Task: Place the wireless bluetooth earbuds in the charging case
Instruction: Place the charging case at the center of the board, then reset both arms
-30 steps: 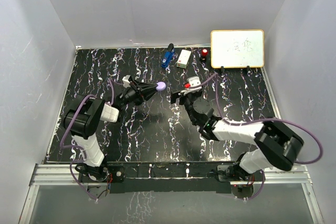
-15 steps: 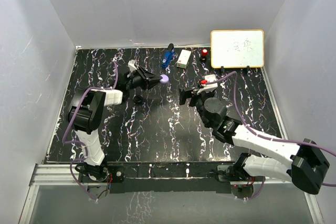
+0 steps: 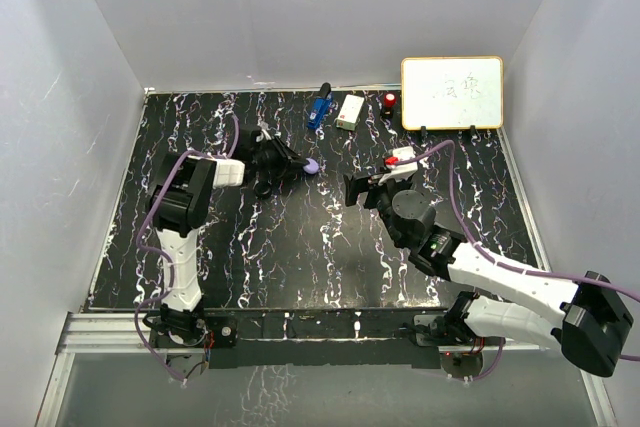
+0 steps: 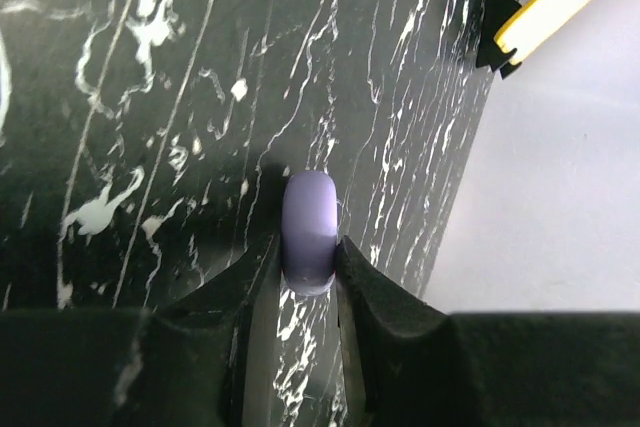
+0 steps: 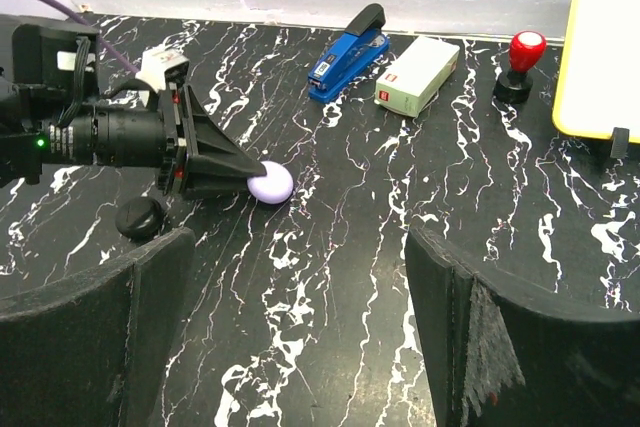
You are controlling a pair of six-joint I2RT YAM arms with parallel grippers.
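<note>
My left gripper (image 3: 305, 165) is shut on a lavender round puck, the charging case (image 3: 311, 165), holding it edge-on at or just above the black marbled table (image 3: 300, 247). The left wrist view shows the case (image 4: 309, 227) pinched between both fingers of the left gripper (image 4: 308, 252). The right wrist view shows the case (image 5: 269, 183) too. A black round puck (image 3: 263, 188) lies on the table beside the left gripper, also in the right wrist view (image 5: 140, 217). My right gripper (image 3: 358, 187) is open and empty (image 5: 300, 235), right of the lavender case. No tiny earbuds show in any view.
At the back stand a blue stapler (image 3: 319, 107), a white and green box (image 3: 350, 111), a red-knobbed stamp (image 3: 389, 102) and a yellow-framed whiteboard (image 3: 452, 92). Grey walls close the table on three sides.
My left arm swung toward the back with the lavender case, uncovering the black puck, then lowered the case to the table. My right gripper drew back to the right.
</note>
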